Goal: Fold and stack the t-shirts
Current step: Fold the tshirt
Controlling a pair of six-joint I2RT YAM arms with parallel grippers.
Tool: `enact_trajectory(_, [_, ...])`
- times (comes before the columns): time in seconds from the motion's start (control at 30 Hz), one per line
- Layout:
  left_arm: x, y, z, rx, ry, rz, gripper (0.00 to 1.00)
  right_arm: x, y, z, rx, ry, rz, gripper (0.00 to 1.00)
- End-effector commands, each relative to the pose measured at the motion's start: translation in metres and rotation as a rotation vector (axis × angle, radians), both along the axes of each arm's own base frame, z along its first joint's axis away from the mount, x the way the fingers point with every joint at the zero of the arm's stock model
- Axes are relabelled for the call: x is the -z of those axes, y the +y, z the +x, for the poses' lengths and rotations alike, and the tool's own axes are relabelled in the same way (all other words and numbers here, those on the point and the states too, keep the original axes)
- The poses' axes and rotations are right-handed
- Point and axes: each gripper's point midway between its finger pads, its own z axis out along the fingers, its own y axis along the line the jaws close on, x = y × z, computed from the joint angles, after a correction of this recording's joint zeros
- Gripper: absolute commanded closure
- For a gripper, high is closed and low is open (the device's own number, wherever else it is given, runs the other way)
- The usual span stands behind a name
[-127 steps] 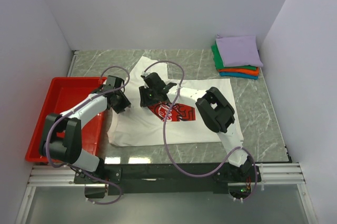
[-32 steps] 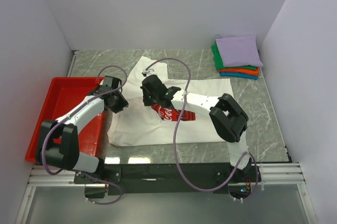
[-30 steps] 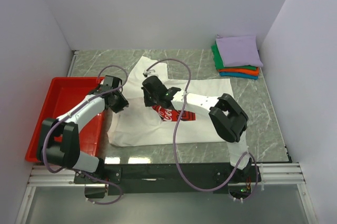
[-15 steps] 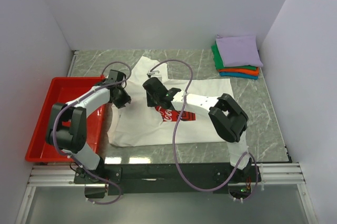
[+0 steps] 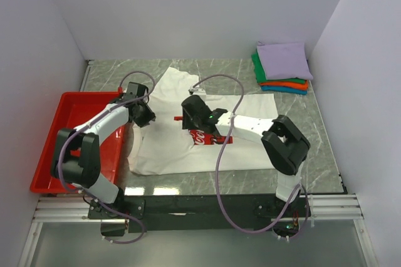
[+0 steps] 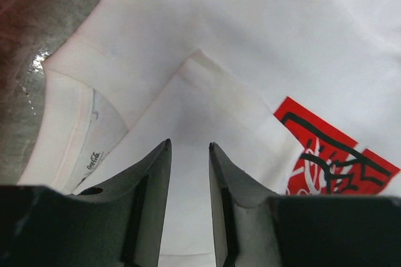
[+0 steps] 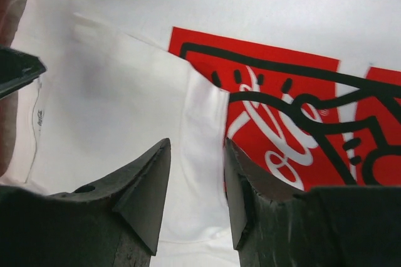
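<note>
The large white t-shirt lies spread on the marble table, its left part folded in over the red chest print. My left gripper hovers over the shirt's left fold near the collar label, jaws open with only cloth showing below them. My right gripper hangs above the fold's edge beside the print, open, nothing between its fingers. A white flap overlaps the print. Folded tees are stacked at the back right: lavender on top, then green, orange and teal.
A red plastic tray sits at the left, close to the shirt's left edge. White walls enclose the table on three sides. Purple cables loop over both arms above the shirt.
My right gripper has risen and shifted right. The left gripper moved slightly toward the back and stayed open.
</note>
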Motion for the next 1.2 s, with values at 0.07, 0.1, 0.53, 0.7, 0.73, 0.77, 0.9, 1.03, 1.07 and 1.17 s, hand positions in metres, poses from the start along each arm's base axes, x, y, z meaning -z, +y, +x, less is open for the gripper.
enact_trajectory(0.07, [-0.023,-0.015,-0.005,0.065,-0.073,-0.043,0.64,-0.018,-0.003,0.008,-0.016,0.040,0.198,0.53])
enact_trajectory(0.1, [-0.021,-0.017,-0.007,0.071,-0.070,-0.045,0.64,-0.016,-0.003,0.008,-0.020,0.053,0.208,0.54])
enact_trajectory(0.53, [-0.017,-0.054,-0.005,0.157,-0.063,-0.107,0.67,0.008,-0.015,0.003,-0.105,0.259,0.422,0.56])
enact_trajectory(0.7, [-0.010,-0.066,-0.012,0.179,-0.053,-0.110,0.67,0.018,-0.007,-0.016,-0.119,0.334,0.528,0.51])
enact_trajectory(0.73, [-0.010,-0.068,-0.014,0.185,-0.052,-0.112,0.67,0.021,-0.007,-0.020,-0.119,0.349,0.548,0.50])
enact_trajectory(0.77, [-0.009,-0.068,-0.015,0.185,-0.050,-0.112,0.67,0.022,-0.006,-0.023,-0.125,0.356,0.557,0.49])
enact_trajectory(0.9, [-0.006,-0.068,-0.019,0.188,-0.048,-0.115,0.67,0.027,-0.005,-0.031,-0.114,0.399,0.597,0.47])
enact_trajectory(1.03, [-0.006,-0.068,-0.021,0.188,-0.052,-0.116,0.67,0.031,-0.002,-0.035,-0.115,0.427,0.655,0.42])
enact_trajectory(1.07, [-0.005,-0.068,-0.022,0.189,-0.049,-0.117,0.67,0.033,0.001,-0.039,-0.126,0.448,0.669,0.42])
enact_trajectory(1.17, [-0.004,-0.066,-0.023,0.189,-0.048,-0.113,0.67,0.033,0.007,-0.040,-0.134,0.470,0.724,0.42])
